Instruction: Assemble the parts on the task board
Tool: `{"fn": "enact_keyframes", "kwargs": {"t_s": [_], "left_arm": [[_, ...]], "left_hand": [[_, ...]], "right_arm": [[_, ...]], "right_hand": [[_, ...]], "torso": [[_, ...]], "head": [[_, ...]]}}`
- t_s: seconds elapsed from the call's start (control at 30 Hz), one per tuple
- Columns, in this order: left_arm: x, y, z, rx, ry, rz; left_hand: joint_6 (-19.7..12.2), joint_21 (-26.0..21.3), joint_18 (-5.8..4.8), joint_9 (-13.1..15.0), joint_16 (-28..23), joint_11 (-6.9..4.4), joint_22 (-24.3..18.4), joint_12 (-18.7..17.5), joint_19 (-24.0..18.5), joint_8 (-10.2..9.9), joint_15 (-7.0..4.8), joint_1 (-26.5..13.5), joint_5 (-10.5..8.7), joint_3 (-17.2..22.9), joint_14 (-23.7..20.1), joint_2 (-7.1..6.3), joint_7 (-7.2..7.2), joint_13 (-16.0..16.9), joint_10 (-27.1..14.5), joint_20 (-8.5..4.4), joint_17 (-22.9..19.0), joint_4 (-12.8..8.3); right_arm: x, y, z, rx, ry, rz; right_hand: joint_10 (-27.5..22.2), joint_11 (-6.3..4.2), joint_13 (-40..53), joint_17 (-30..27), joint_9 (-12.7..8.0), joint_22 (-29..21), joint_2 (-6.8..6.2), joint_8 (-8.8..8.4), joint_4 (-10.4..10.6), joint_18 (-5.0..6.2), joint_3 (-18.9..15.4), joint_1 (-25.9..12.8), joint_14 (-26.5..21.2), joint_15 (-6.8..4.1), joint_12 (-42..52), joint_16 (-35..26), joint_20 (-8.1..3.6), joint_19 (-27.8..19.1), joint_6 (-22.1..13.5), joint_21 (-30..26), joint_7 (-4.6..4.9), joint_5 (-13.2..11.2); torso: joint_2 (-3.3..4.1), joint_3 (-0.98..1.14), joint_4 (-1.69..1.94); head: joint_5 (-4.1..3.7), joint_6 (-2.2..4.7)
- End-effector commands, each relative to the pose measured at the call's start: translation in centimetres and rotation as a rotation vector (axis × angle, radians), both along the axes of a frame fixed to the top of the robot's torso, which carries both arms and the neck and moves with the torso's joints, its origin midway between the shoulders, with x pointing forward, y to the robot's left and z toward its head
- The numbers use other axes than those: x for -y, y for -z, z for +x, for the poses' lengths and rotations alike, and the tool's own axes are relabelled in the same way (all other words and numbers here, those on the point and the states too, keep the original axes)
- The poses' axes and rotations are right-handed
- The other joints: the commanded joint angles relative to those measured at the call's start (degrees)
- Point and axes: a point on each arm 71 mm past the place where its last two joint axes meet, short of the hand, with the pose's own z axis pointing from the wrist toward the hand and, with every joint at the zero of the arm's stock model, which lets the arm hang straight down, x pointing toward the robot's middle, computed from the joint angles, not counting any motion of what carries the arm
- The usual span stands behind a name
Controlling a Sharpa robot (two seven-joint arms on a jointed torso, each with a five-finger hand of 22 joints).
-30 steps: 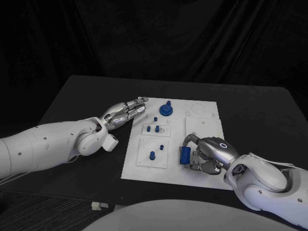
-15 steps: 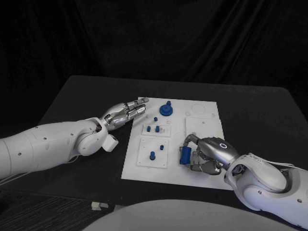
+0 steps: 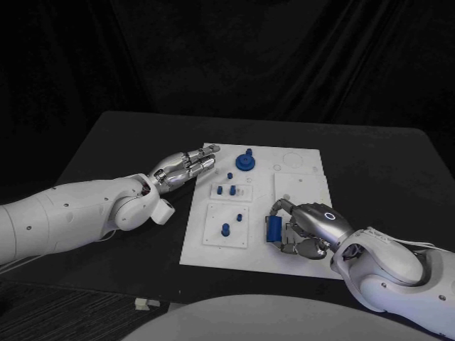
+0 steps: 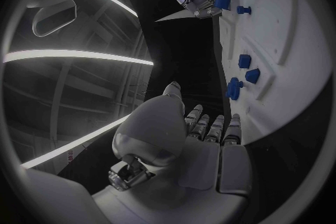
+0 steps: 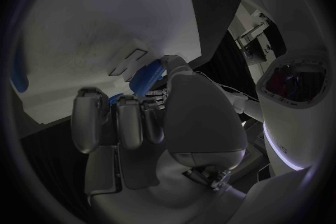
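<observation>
Small blue parts (image 3: 225, 229) on white task board (image 3: 301, 186)

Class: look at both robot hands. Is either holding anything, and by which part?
The right hand grips a blue part above the board, fingers around its sides. The left hand holds nothing.

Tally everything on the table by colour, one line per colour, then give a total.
Blue: 7 parts: the gear, three small pegs, a small pin, a peg, and the cylinder held by the right hand.
White: 1 task board.
Total: 8.
</observation>
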Motion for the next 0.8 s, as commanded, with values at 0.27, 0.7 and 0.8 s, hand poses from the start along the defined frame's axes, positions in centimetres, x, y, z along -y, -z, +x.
{"fn": "enact_keyframes", "kwargs": {"t_s": [0.27, 0.7, 0.8], "left_arm": [[0.25, -0.03, -0.07, -0.003, 0.011, -0.016], [0.20, -0.01, -0.06, -0.003, 0.010, -0.016], [0.18, 0.00, -0.07, -0.003, 0.009, -0.016]], "left_hand": [[0.3, 0.0, 0.37, 0.1, -0.2, 0.46, 0.1, -0.2, 0.1, 0.3, 0.46, 0.1, 0.37, 0.3, 0.0, 0.26, -0.07, -0.1, 0.1, 0.31, -0.1, 0.0], [0.3, 0.0, 0.39, 0.1, -0.2, 0.59, 0.1, -0.2, 0.1, 0.3, 0.49, 0.2, 0.39, 0.4, 0.0, 0.25, 0.02, -0.1, 0.1, 0.38, -0.1, 0.0], [0.4, 0.0, 0.40, 0.1, -0.2, 0.61, 0.1, -0.2, 0.1, 0.4, 0.50, 0.2, 0.40, 0.4, 0.0, 0.25, 0.04, -0.1, 0.1, 0.39, -0.1, 0.0]], "right_arm": [[0.05, -0.17, -0.11, 0.004, -0.006, 0.021], [0.22, -0.25, -0.24, -0.010, -0.006, 0.036], [0.23, -0.25, -0.29, -0.023, -0.004, 0.045]], "right_hand": [[6.0, -0.41, 15.1, 6.5, -0.9, 11.8, 0.95, -2.08, 1.5, 0.17, 4.1, -3.1, 3.8, -0.41, 0.1, 0.0, -0.26, 1.4, 6.0, 0.1, -0.44, 4.8], [6.0, -0.33, 15.1, 6.5, -1.3, 11.8, 1.25, -3.02, 1.7, 0.21, 4.9, -5.1, 3.7, -0.33, 0.1, 0.0, -0.20, 1.3, 6.5, -0.1, -0.37, 4.2], [6.0, -0.29, 15.1, 6.5, -1.3, 11.8, 1.40, -3.07, 1.5, 0.21, 5.2, -5.1, 3.7, -0.31, 0.1, 0.0, -0.19, 1.3, 6.7, -0.1, -0.38, 4.2]], "torso": [[-0.05, 0.00, -0.04], [-0.07, 0.05, 0.03], [-0.06, 0.03, -0.02]], "head": [[0.09, -0.01], [0.08, -0.01], [0.14, -0.01]]}}
